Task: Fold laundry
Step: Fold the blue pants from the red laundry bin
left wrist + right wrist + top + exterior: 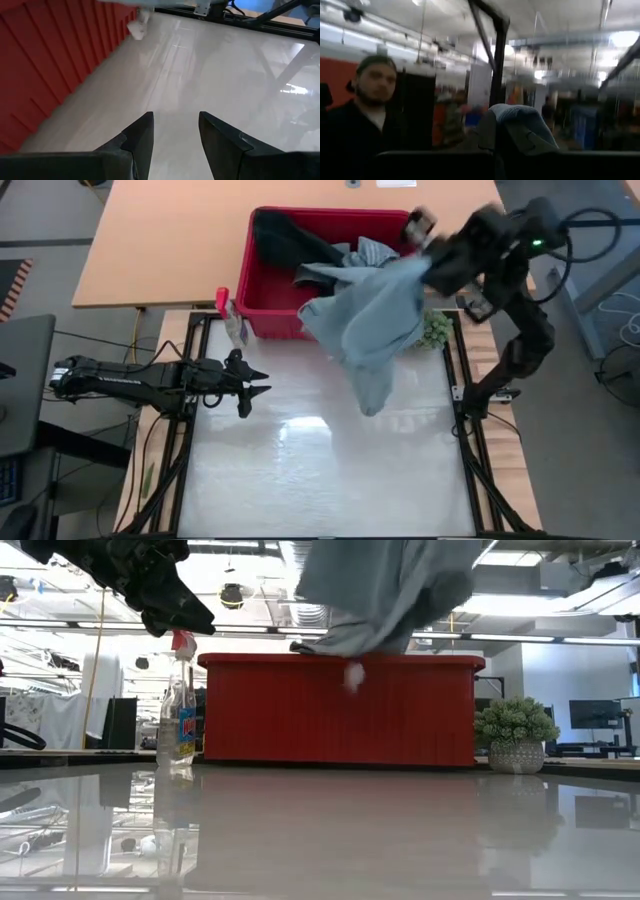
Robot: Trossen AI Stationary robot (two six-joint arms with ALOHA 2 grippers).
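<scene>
My right gripper (424, 262) is raised over the red basket's (262, 308) right end, shut on a light blue garment (372, 320). The garment hangs in a loose bunch in the low view (385, 585), a white tag (352, 675) at its lower end. More laundry, one dark piece (285, 235) and a grey-blue piece (330, 273), lies in the basket. My left gripper (258, 383) hovers open over the table's left side and holds nothing; its wrist view shows the open fingers (175, 137) above bare tabletop. My right gripper pinches a bunched fold of the light blue garment (520, 117) between its two fingers, and the cloth bulges over the fingertips. One layer or several, I cannot tell. The garment hangs slack below the gripper, its lower end (350, 652) clear of the tabletop.
A spray bottle (180, 720) stands at the basket's left corner, and a small green potted plant (515, 732) at its right corner. Black frame rails (462, 395) border the glossy white table (320, 470). A person (370, 100) shows in the room behind.
</scene>
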